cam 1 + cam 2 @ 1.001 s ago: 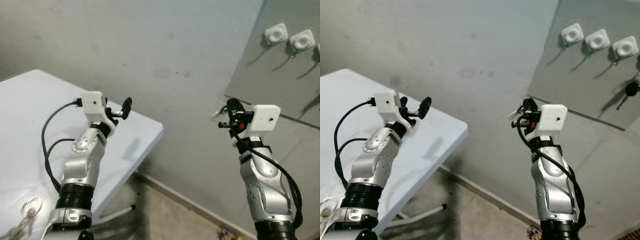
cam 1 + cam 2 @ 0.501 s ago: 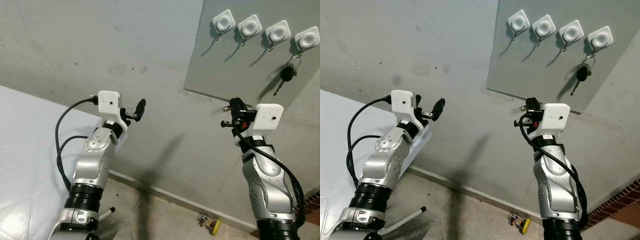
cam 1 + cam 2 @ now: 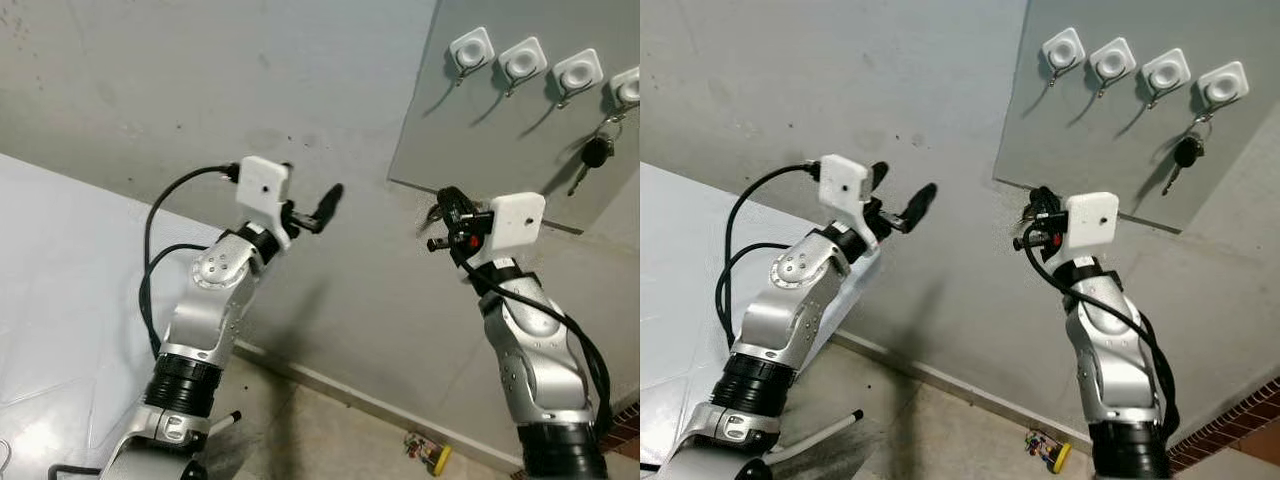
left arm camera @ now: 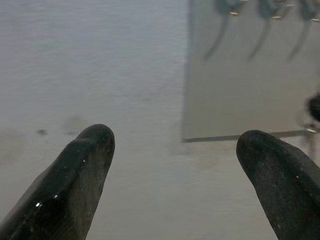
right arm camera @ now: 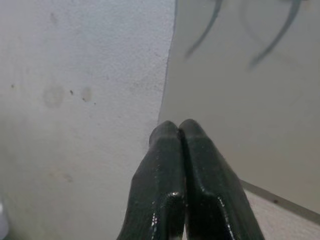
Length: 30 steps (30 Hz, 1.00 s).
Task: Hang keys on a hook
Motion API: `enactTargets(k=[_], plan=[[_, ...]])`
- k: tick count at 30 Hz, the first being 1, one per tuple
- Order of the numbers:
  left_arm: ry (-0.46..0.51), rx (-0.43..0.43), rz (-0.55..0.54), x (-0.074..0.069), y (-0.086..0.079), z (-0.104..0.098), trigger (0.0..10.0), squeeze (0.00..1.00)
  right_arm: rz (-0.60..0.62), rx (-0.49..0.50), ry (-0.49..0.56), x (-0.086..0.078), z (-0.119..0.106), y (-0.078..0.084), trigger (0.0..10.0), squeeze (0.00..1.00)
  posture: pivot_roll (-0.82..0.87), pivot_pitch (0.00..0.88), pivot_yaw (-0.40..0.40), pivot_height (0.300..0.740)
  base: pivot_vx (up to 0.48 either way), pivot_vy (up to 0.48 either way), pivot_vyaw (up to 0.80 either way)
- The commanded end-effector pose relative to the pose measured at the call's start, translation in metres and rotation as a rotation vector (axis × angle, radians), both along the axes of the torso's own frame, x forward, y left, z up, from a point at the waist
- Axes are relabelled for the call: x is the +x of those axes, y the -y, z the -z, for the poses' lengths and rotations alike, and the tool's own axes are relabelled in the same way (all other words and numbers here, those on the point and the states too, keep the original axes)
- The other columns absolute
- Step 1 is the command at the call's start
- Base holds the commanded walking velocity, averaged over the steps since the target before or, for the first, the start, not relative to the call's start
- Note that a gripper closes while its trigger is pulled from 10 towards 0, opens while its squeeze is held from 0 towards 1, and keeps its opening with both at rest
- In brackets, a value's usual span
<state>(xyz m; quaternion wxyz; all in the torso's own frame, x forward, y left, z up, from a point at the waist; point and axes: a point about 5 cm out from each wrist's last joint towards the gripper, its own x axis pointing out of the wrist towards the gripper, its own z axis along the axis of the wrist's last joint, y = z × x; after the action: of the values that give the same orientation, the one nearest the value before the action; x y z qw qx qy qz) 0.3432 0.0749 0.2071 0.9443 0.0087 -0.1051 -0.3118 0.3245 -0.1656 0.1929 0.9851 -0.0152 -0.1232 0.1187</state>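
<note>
A grey board (image 3: pixel 1110 130) on the wall carries a row of white hooks (image 3: pixel 1111 58). A black-headed key (image 3: pixel 1185 152) hangs from the rightmost hook (image 3: pixel 1223 82). My right gripper (image 3: pixel 445 213) is raised just below the board's lower left corner, fingers pressed shut (image 5: pixel 179 127). A small silvery piece of the keys (image 3: pixel 431 212) sticks out beside its tip. My left gripper (image 3: pixel 902 185) is held up in front of the bare wall, left of the board, open and empty, with both fingers (image 4: pixel 75 175) wide apart.
A white table (image 3: pixel 60 280) stands at the left against the wall, with a white leg (image 3: pixel 830 430) on the floor. A small coloured object (image 3: pixel 428 452) lies on the floor by the skirting. Brickwork (image 3: pixel 1230 430) shows at the lower right.
The camera has swung right, bringing the hook board into view. My left arm has risen and reached further toward the wall. The right gripper stays shut.
</note>
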Motion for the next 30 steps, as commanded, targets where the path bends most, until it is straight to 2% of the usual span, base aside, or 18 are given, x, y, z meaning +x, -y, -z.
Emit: enactTargets(k=[1, 6, 9, 12, 16, 23, 30], plan=[[0.064, 0.024, 0.068, -0.002, 0.012, -0.016, 10.0, 0.00, -0.022, 0.011, 0.039, 0.006, -0.012, 0.000, 10.0, 0.00, 0.03, 0.000, -0.060, 0.711, 0.000, 0.000, 0.00], [0.107, 0.014, 0.128, -0.004, 0.021, -0.030, 10.0, 0.00, -0.014, 0.036, 0.103, 0.018, -0.028, 0.001, 10.0, 0.00, 0.02, 0.000, -0.054, 0.711, 0.000, 0.000, 0.00], [0.123, 0.027, 0.138, -0.003, 0.023, -0.033, 10.0, 0.00, -0.015, 0.091, 0.121, 0.023, -0.035, 0.003, 10.0, 0.00, 0.02, 0.000, -0.051, 0.711, 0.000, 0.000, 0.00], [0.144, 0.032, 0.163, 0.000, 0.027, -0.040, 10.0, 0.00, -0.022, 0.150, 0.188, 0.031, -0.051, 0.006, 10.0, 0.00, 0.01, 0.000, -0.046, 0.711, 0.000, 0.000, 0.00], [0.148, 0.027, 0.180, 0.001, 0.028, -0.044, 10.0, 0.00, -0.026, 0.174, 0.213, 0.037, -0.060, 0.007, 10.0, 0.00, 0.01, 0.000, -0.040, 0.711, 0.000, 0.000, 0.00], [0.176, 0.028, 0.203, 0.003, 0.032, -0.053, 10.0, 0.00, -0.045, 0.284, 0.277, 0.049, -0.079, 0.009, 10.0, 0.00, 0.01, 0.000, -0.036, 0.711, 0.000, 0.000, 0.00], [0.182, 0.025, 0.216, 0.004, 0.037, -0.055, 10.0, 0.00, -0.076, 0.351, 0.285, 0.059, -0.090, 0.006, 10.0, 0.00, 0.01, 0.000, -0.037, 0.711, 0.000, 0.000, 0.00]])
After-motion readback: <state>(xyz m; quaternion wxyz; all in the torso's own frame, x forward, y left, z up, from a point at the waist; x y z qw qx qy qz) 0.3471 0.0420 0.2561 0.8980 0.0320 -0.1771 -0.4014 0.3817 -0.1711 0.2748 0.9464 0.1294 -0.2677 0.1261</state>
